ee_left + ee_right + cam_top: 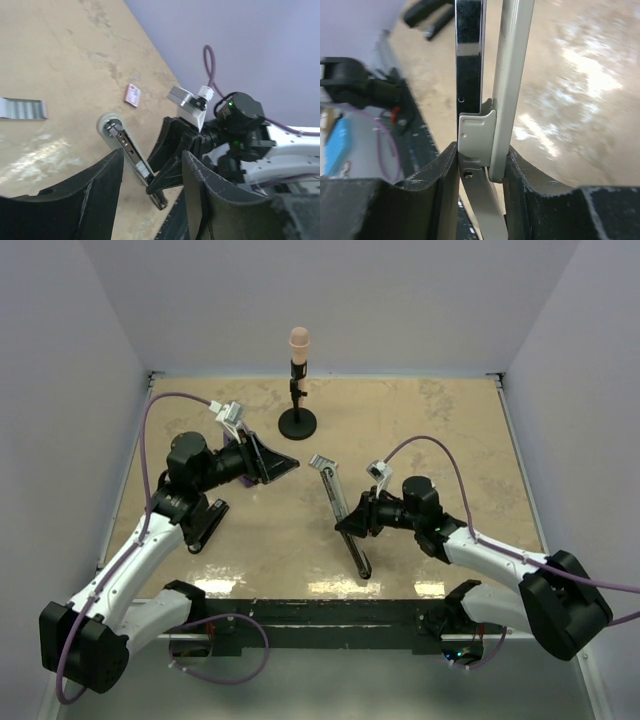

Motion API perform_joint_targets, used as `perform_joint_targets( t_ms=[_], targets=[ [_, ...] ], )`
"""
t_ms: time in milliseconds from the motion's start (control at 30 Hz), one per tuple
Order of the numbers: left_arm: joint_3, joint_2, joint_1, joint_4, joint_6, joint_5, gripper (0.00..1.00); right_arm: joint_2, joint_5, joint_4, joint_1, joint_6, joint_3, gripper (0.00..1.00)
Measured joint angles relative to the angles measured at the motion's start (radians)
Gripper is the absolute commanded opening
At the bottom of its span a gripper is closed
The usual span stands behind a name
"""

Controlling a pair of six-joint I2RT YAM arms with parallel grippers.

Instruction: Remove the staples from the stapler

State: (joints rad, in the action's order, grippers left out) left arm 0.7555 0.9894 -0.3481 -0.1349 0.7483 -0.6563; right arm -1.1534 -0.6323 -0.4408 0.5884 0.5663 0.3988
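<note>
- The table [440,440] is showing a beige, marble-veined top, with glossy glare patches toward 6 o'clock.
- The stapler [340,505] is being held up off the table, just toward 3 o'clock of the table's centre in the overhead view. It is a very slim bar running from 11 o'clock to 5 o'clock.
- In the right wrist view it is showing as two parallel strips: a mirror-bright chrome rail at 9 o'clock and a matte pale-grey arm at 3 o'clock. A pale bracket with a small screw is joining them.
- The right gripper [481,150] is clamping its scuffed black fingers on both strips, around the bar's middle.
- The staples [22,108] are lying flat on the table at 9 o'clock of the left wrist view. They are forming a silver-grey ridged strip, well apart from the stapler and cut off by the frame edge.
- A pink-and-white card [132,95] is lying toward 1 o'clock of the stapler's rounded silver end.
- The left gripper [153,154] is sitting at 9 o'clock of the stapler, its jaws spread and gripping nothing.
- A stand [297,390] with a round black base and a peach tip is standing at 12 o'clock.
- The staples are showing as a ridged grey strip from overhead, and the background in the right wrist view is blurring.
</note>
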Motion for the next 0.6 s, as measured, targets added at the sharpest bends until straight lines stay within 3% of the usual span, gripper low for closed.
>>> perform_joint_targets(
  t_ms=[267,433,600],
  targets=[
    [0.067,-0.048,0.0,0.283,-0.228,0.25,0.9,-0.082,0.295,0.336,0.003,-0.117,0.114,0.0],
    [0.058,-0.148,0.0,0.395,-0.302,0.404,0.93,-0.137,0.515,0.502,0.054,-0.134,0.193,0.0],
    [0.052,-0.302,0.0,0.456,-0.318,0.634,0.94,-0.235,0.753,0.649,0.185,-0.129,0.327,0.0]
  ],
)
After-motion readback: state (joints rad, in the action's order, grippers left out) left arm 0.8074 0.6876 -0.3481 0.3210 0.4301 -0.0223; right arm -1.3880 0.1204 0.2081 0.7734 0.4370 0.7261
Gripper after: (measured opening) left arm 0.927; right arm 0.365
